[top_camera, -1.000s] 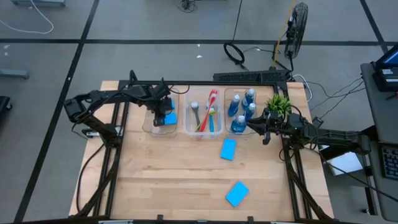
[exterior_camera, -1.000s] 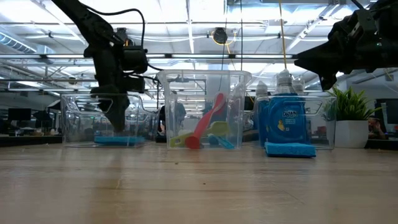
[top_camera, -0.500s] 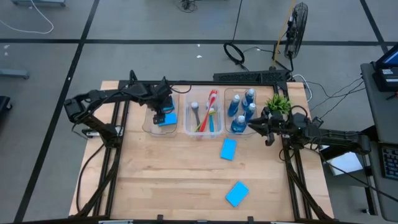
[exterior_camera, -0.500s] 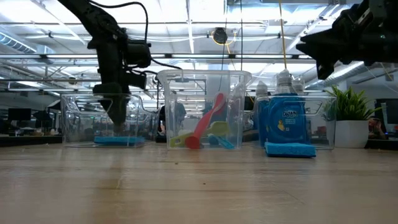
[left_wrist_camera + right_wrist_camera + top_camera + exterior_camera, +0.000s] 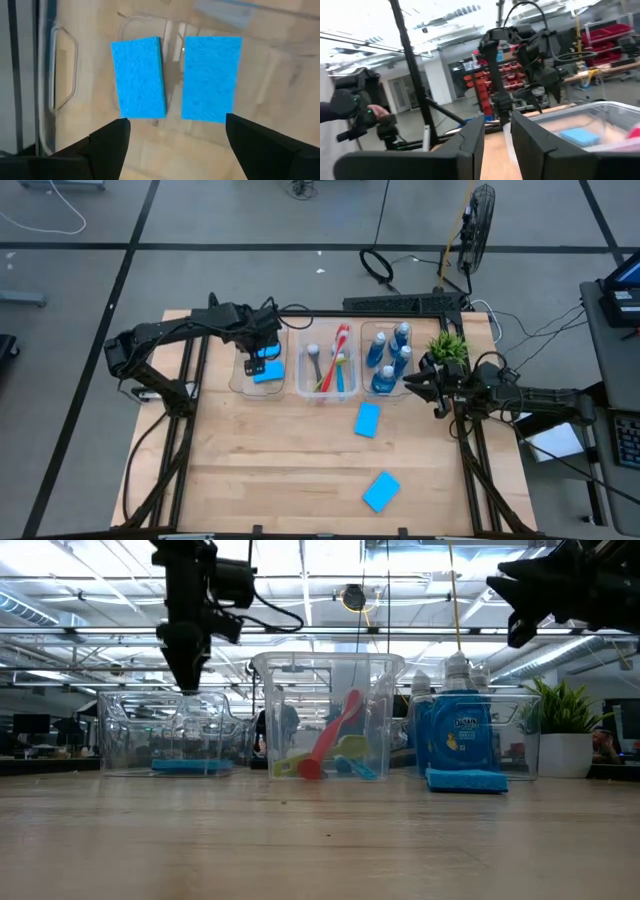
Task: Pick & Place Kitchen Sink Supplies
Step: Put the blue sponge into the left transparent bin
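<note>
Left gripper (image 5: 175, 137) hangs wide open and empty above the left bin (image 5: 240, 380), upper left of centre in the high view; two sponges (image 5: 139, 77) lie flat inside. Right gripper (image 5: 415, 387) sits narrowly parted, empty, beside the bottles (image 5: 385, 352). Two loose sponges (image 5: 367, 419) rest on the surface (image 5: 280, 470).

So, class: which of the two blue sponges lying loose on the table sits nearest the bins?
The sponge just in front of the bottle bin; the other sponge lies near the table's front edge.
</note>
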Controlling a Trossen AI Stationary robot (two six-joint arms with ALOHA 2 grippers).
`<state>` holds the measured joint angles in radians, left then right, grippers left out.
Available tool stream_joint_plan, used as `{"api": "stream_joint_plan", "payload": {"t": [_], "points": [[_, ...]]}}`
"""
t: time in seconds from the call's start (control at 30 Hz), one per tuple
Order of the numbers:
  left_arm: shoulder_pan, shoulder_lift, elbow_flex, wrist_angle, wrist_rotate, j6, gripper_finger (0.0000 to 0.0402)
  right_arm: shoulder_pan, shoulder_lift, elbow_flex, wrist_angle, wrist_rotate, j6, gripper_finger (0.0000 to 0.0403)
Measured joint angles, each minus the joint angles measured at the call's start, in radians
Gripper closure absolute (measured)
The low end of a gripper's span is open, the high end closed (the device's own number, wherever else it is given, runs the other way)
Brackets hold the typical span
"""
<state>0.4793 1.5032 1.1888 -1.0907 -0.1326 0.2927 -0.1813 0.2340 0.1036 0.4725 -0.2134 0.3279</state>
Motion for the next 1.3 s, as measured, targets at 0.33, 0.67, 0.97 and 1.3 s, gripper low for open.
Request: {"api": "stream_joint_plan", "payload": {"t": [0.33,0.67,0.97,1.3], "points": [[-0.113,0.000,0.174,-0.277,0.000,-0.256,0.0072,0.092,0.000,0.000,0.025,0.009,-0.010,0.0316],[-0.293,-0.036,0.264,-0.277,0.082,-0.441,0.0079,0.168,0.017,0.048,-0.015,0.081,-0.051,0.0316],[-0.466,-0.199,0.269,-0.013,0.039,-0.590,0.0074,0.220,0.135,0.247,-0.259,0.083,-0.113,0.0316],[-0.629,-0.344,0.269,0.099,-0.174,-0.590,0.0091,0.303,0.328,0.396,-0.355,0.123,-0.113,0.0316]]}}
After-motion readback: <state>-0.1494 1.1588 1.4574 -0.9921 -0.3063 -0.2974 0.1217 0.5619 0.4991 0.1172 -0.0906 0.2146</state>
